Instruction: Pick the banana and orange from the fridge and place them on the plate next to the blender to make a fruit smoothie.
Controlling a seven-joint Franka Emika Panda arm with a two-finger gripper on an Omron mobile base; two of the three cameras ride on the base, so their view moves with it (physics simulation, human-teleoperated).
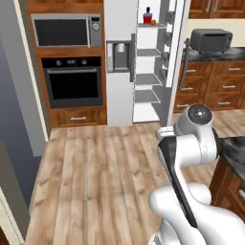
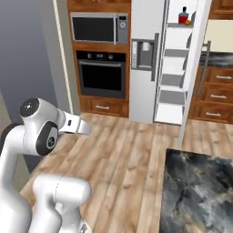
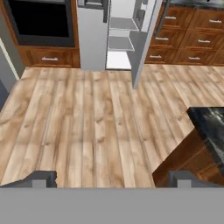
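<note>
Above streaky wood-plank flooring, blunt dark fingers (image 3: 113, 179) stand wide apart, facing the open white fridge (image 3: 94, 39).

No legible text, label, brand or number anywhere: the microwave (image 1: 67, 30) panel, the oven (image 1: 72, 81) knobs, the fridge (image 1: 120, 62) dispenser and the bottle (image 1: 148, 16) are all too small and blurred to read.
</note>
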